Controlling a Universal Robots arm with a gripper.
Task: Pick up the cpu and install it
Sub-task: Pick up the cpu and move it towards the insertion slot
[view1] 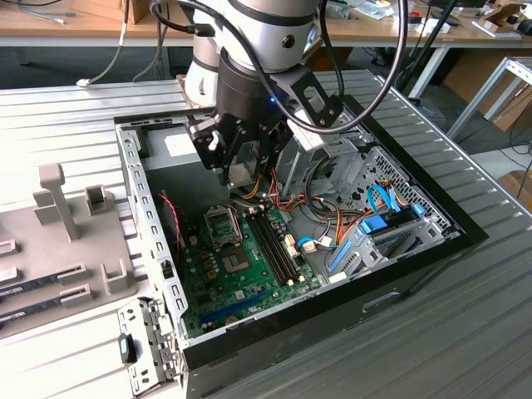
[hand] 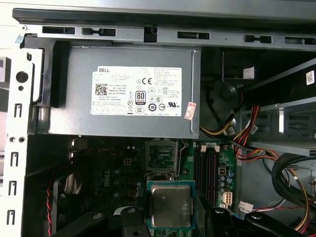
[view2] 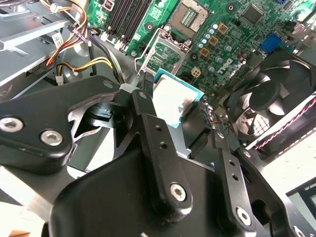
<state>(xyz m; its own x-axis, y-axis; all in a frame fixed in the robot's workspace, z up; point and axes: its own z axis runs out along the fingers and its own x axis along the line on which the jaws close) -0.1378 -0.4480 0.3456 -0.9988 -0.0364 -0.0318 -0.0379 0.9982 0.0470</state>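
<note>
Grey ribbed table [view1: 465, 332] under open computer case [view1: 154, 249]; end effector [view1: 243, 170] pinching the cpu [view2: 174, 101].

**Your tally at the open case: nearly everything comes as a single**

You have one arm [view1: 258, 41], one gripper [view1: 241, 166] with two black fingers [view2: 148, 123], and one cpu [view2: 173, 96], which you can also find in the first wrist view [hand: 170, 205]. Count one computer case [view1: 154, 249], one green motherboard [view1: 208, 283], one processor socket [hand: 162, 155], one bare dark square chip [view1: 235, 264] and one black fan [view2: 276, 96]. There is one grey power supply [hand: 123, 89] bearing one large white label [hand: 136, 91] and one small sticker [hand: 190, 111]. You also have one grey fixture plate [view1: 75, 249]. The long memory slots [view1: 270, 241] crowd together, so their number cannot be told.
</note>
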